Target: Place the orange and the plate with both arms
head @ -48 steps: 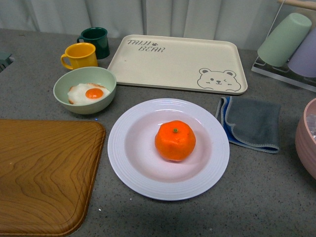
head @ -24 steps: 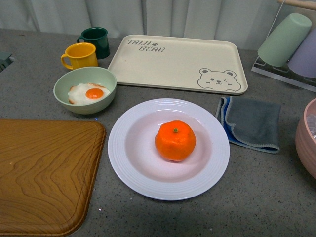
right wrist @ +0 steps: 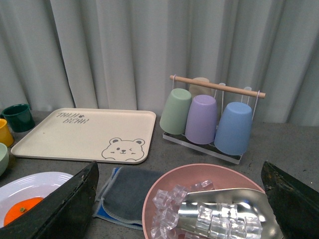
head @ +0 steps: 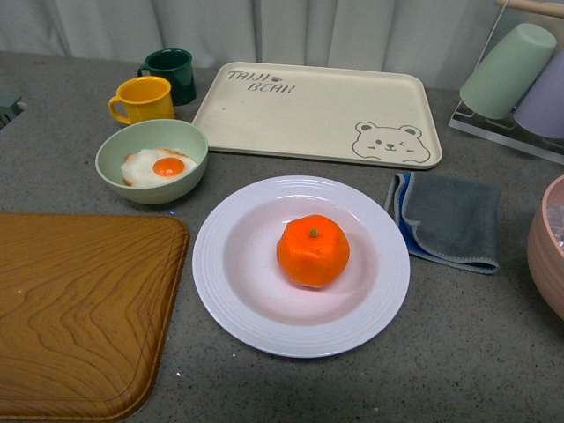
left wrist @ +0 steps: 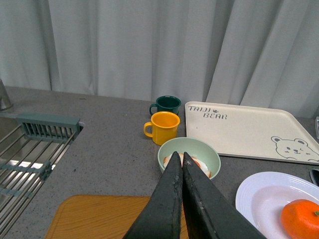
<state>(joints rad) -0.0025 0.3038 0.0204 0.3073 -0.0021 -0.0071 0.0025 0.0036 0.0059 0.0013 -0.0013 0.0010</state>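
The orange sits stem up in the middle of the white plate on the grey counter in the front view. No arm shows in that view. In the left wrist view my left gripper is shut and empty, raised above the wooden tray, with the plate and the orange off to one side. In the right wrist view my right gripper is open and empty, held above the pink ice bowl; the plate and orange show at the edge.
A pale green bowl with a fried egg, a yellow mug and a dark green mug stand back left. A beige bear-print tray lies behind the plate. A wooden tray, grey cloth, pink ice bowl and cup rack surround it.
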